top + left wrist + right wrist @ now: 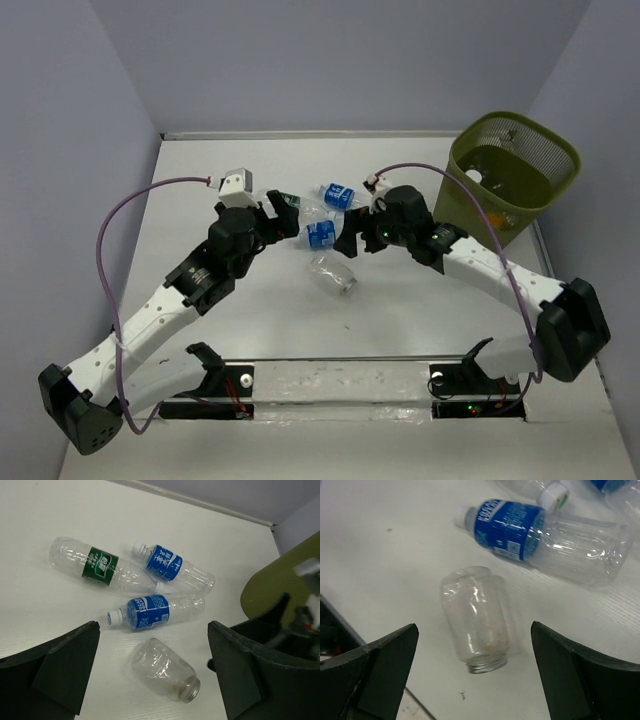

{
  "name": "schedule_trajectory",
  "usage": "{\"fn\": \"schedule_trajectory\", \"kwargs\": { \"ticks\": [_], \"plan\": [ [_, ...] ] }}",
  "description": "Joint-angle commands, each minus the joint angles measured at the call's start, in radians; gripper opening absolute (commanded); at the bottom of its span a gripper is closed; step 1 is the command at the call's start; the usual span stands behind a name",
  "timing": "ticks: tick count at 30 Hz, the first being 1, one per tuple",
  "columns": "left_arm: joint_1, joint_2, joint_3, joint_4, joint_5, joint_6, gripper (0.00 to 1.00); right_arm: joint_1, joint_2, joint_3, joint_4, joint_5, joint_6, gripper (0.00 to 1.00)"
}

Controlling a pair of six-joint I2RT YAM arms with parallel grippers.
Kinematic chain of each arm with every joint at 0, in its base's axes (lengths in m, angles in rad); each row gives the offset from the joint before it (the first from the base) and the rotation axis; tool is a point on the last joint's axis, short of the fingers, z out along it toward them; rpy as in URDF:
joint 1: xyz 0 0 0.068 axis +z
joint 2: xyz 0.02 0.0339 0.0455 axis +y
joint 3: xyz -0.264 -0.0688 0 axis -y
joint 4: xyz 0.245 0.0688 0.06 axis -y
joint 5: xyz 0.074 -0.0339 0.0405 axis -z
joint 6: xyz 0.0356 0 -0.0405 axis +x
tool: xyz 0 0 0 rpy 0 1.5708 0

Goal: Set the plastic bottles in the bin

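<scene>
Pre-grasp: left gripper and right gripper both gape empty.
The right frames the capless clear bottle; it likely needs to lower, close, then carry to the bin.

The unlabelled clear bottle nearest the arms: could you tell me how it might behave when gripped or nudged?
The unlabelled bottle looks empty, so probably light. Lying on its round side, it would likely roll if nudged. Capless with creased walls, it may buckle when squeezed.

Four plastic bottles lie on the table — left gripper spread wide.
</scene>
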Motion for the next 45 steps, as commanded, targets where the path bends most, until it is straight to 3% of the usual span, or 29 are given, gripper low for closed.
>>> {"fn": "schedule_trajectory", "kwargs": {
  "ticks": [1,4,13,15,18,19,21,22,27,30,33,35,38,43,45],
  "plan": [
    [0.006,-0.093,0.067,-0.030,-0.014,0.127,0.99,0.022,0.156,0.068,-0.022,0.102,-0.119,1.00],
    [0.009,-0.130,0.009,-0.045,-0.069,0.181,0.99,0.080,0.248,0.077,-0.033,0.101,-0.158,1.00],
    [0.039,-0.192,-0.090,0.007,-0.021,0.241,0.99,0.249,0.374,0.051,0.066,0.133,-0.142,0.99],
    [0.046,-0.190,-0.090,0.004,-0.020,0.253,0.99,0.249,0.422,0.068,0.066,0.183,-0.134,0.93],
    [0.055,-0.207,-0.093,0.007,0.040,0.246,0.99,0.260,0.445,0.090,0.069,0.222,-0.125,0.74],
    [0.057,-0.216,-0.096,0.010,0.041,0.246,0.99,0.260,0.437,0.093,0.071,0.231,-0.123,0.73],
    [0.060,-0.237,-0.099,0.008,0.019,0.242,0.99,0.269,0.394,0.097,0.074,0.228,-0.114,0.56],
    [0.060,-0.241,-0.099,0.005,0.011,0.241,0.99,0.269,0.371,0.097,0.074,0.221,-0.106,0.53],
    [0.069,-0.239,-0.096,-0.008,-0.012,0.226,0.99,0.269,0.181,0.156,0.021,0.228,-0.108,0.52],
    [0.077,-0.238,-0.096,-0.010,-0.014,0.219,0.99,0.269,0.052,0.255,-0.018,0.462,-0.171,0.51],
    [0.082,-0.235,-0.096,-0.015,-0.012,0.215,0.99,0.205,-0.028,0.358,-0.018,0.639,-0.276,0.51],
    [0.083,-0.233,-0.096,-0.019,-0.024,0.213,0.99,0.084,-0.066,0.399,-0.016,0.906,-0.341,0.51],
    [0.085,-0.242,-0.098,-0.019,-0.038,0.209,0.99,-0.146,-0.142,0.360,-0.007,0.929,-0.315,0.50],
    [0.103,-0.230,-0.099,-0.012,-0.017,0.204,0.99,-0.378,-0.196,0.280,0.013,0.912,-0.254,0.49],
    [0.114,-0.207,-0.098,-0.012,-0.003,0.198,0.99,-0.458,-0.190,0.269,0.017,0.902,-0.232,0.59]
  ]
}}
